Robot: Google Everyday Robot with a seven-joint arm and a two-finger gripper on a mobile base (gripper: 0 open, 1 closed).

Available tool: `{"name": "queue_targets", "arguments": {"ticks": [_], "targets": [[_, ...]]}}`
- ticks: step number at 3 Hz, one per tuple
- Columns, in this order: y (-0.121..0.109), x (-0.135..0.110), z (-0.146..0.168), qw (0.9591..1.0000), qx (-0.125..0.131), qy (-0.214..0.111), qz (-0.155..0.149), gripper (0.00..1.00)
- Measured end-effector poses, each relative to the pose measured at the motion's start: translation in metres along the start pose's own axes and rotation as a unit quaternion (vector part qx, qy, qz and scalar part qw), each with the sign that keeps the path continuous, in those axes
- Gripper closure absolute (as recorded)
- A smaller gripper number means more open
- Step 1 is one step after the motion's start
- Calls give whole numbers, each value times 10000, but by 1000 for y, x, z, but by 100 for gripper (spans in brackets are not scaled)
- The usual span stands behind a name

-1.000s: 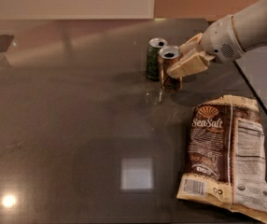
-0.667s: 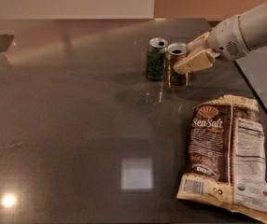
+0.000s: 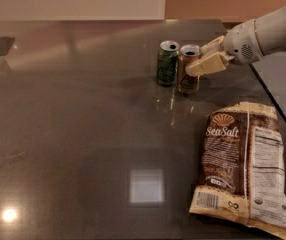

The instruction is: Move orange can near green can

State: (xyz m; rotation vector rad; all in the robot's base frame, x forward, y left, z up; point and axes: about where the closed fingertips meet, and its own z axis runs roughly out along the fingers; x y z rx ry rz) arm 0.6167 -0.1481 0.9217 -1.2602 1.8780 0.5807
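Orange can [image 3: 185, 82] at the point of placement. The can stands upright on the dark table [image 3: 83, 134], long axis vertical and silver top uppermost, just beside the green can [image 3: 167, 64], which is also upright and lies on its view-left side; the gap between them is too narrow to say whether they touch. The gripper [image 3: 195, 59] reaches in from the right edge of the view and meets the orange can on its view-right flank, so the can lies directly ahead of the fingertips and the green can is beyond it on the same line. The near finger [image 3: 208, 64] crosses the front of the can's upper body. The far finger runs behind the rim, so the can sits between the two and appears to be loose there (a judgement from how the fingers bracket it, since the contact itself is not visible). Judged against the task, the can is already near its target, so what remains is drawing back. That move turns on direction: retreat should follow the arm's own line toward view-right, away from both cans, because a sideways drift could drag the light orange can or knock it into its neighbour. The sea-salt chip bag [image 3: 245, 164] lies flat nearer the camera, well apart from that path.
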Motion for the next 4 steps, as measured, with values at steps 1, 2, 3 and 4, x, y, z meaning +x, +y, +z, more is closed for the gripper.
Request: {"name": "queue_targets", "arguments": {"ticks": [1,2,3,4], "targets": [[-5,4,5,9998,-64,-104,129,38],[-8,8,7,9996,-107,-173,213,16],[-7,7,10,9995,-133,-172,208,0],[-7,7,10,9995,-133,-172,208,0]]}}
